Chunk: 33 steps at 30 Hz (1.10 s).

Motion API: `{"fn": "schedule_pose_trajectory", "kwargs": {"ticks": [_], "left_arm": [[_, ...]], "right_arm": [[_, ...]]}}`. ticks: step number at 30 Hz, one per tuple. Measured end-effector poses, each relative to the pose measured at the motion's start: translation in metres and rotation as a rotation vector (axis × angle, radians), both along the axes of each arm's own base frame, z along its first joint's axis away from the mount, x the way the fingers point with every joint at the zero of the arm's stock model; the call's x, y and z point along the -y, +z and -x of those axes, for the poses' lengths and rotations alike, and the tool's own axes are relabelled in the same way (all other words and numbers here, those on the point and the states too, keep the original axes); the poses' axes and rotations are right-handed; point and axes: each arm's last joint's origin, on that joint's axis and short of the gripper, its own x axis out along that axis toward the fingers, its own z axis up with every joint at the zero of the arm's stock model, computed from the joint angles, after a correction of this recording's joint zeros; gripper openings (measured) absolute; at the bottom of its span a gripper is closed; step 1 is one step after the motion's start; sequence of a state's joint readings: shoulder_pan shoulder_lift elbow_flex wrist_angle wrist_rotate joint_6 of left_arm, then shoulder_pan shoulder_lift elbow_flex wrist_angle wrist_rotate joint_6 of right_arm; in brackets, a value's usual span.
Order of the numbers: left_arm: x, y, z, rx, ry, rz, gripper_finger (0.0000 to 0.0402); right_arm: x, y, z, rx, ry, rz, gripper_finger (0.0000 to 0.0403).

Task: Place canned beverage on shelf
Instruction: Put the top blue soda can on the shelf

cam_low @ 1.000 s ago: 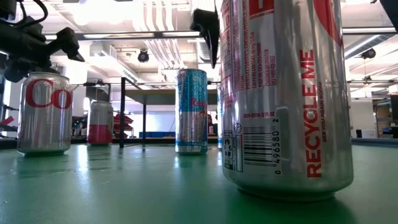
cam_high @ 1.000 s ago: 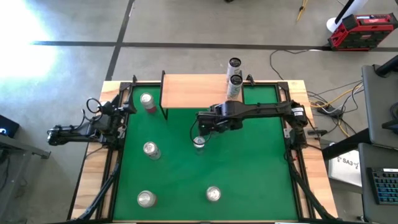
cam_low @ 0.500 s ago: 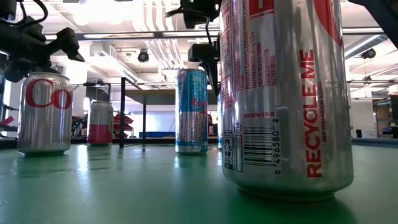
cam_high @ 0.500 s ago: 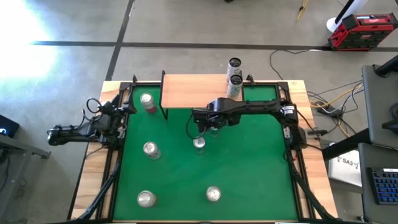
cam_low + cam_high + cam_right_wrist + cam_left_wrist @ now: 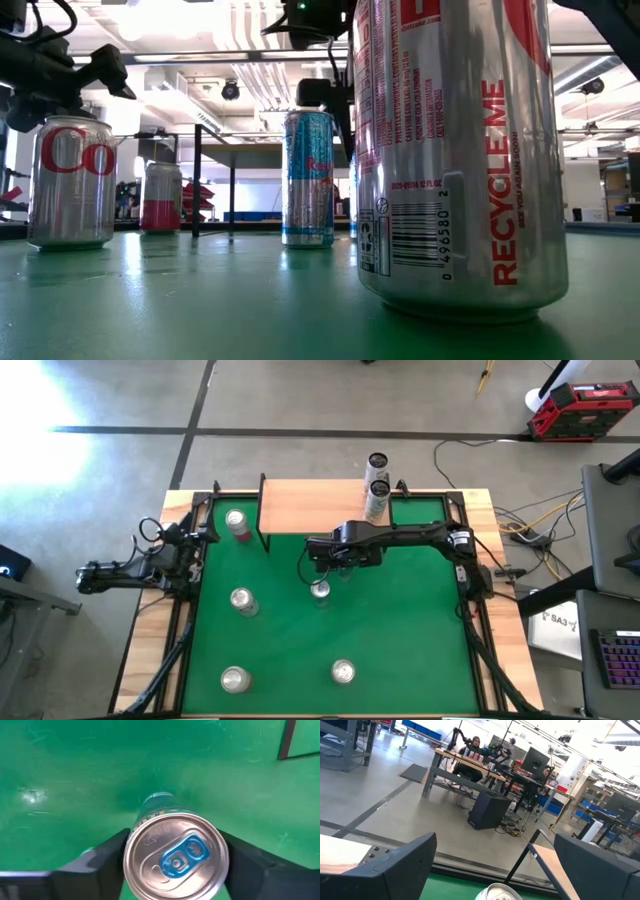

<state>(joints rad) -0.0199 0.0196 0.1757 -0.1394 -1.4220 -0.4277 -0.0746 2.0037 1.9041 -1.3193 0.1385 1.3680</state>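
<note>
We see the right gripper (image 5: 320,573) over the middle of the green table (image 5: 400,640), its fingers (image 5: 107,852) down either side of the slim blue energy-drink can (image 5: 175,855) and touching its top rim; whether they grip it firmly we cannot tell. The can stands upright on the mat, just in front of the shelf (image 5: 310,505), which bears two slim cans (image 5: 377,495) at its right end. The left gripper (image 5: 185,560) waits at the table's left edge, fingers (image 5: 400,865) spread wide.
</note>
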Motion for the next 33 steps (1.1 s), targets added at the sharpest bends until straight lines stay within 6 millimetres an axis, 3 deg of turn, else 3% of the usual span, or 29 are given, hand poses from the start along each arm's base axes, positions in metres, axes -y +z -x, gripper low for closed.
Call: {"fn": "schedule_pose_trajectory", "kwargs": {"ticks": [5, 12, 19, 26, 33], "left_arm": [[0.000, 0.000, 0.000, 0.000, 0.000, 0.000, 0.0389], [0.000, 0.000, 0.000, -0.001, 0.000, 0.000, 0.0389], [0.000, 0.000, 0.000, 0.000, 0.000, 0.000, 0.0389], [0.000, 0.000, 0.000, 0.000, 0.000, 0.000, 0.0389], [0.000, 0.000, 0.000, 0.000, 0.000, 0.000, 0.0389]], "right_arm": [[-0.004, 0.001, -0.002, 0.029, -0.070, -0.020, 0.0226], [-0.005, 0.009, -0.003, 0.085, -0.394, -0.046, 0.0226], [-0.004, 0.009, 0.004, 0.051, -0.575, -0.018, 0.0226], [-0.004, 0.006, 0.004, 0.046, -0.594, -0.013, 0.0250], [-0.004, -0.002, 0.004, 0.027, -0.574, -0.005, 0.0249]]}}
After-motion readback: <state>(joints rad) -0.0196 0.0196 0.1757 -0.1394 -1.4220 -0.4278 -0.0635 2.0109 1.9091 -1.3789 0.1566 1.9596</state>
